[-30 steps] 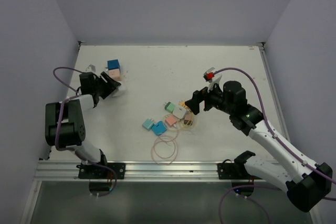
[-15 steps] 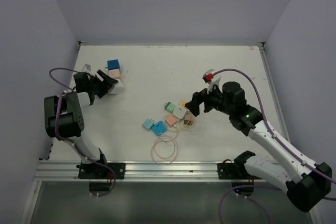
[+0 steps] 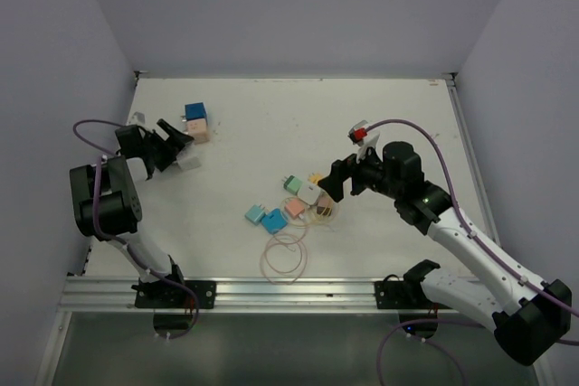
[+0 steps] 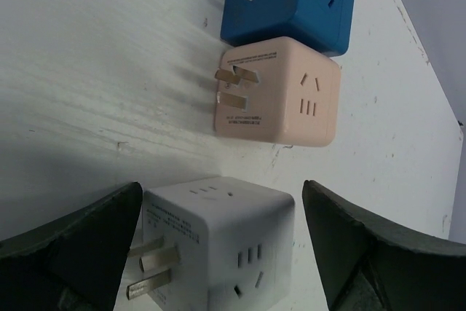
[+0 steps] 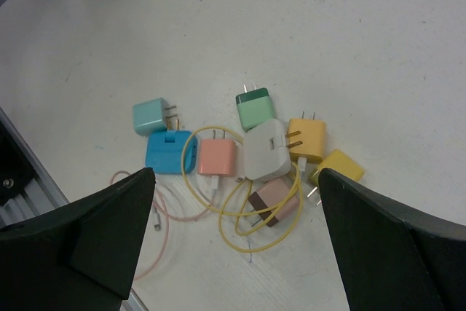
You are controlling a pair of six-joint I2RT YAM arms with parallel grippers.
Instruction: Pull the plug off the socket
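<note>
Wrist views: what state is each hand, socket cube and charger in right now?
left hand: open, fingers either side of the white cube, not clamping it.
right hand: open, empty, above the charger pile.
white cube: on the table, prongs bare, unplugged.
pink cube: prongs bare, unplugged.
blue cube: prongs bare, unplugged.
charger pile: lying loose, none plugged in.

A white surface (image 3: 389,124) carries a blue cube (image 3: 194,113), pink cube (image 3: 201,131) and white cube (image 3: 189,161) at left. Coloured chargers (image 3: 303,194) and looped cables (image 3: 286,255) lie near its middle.
</note>
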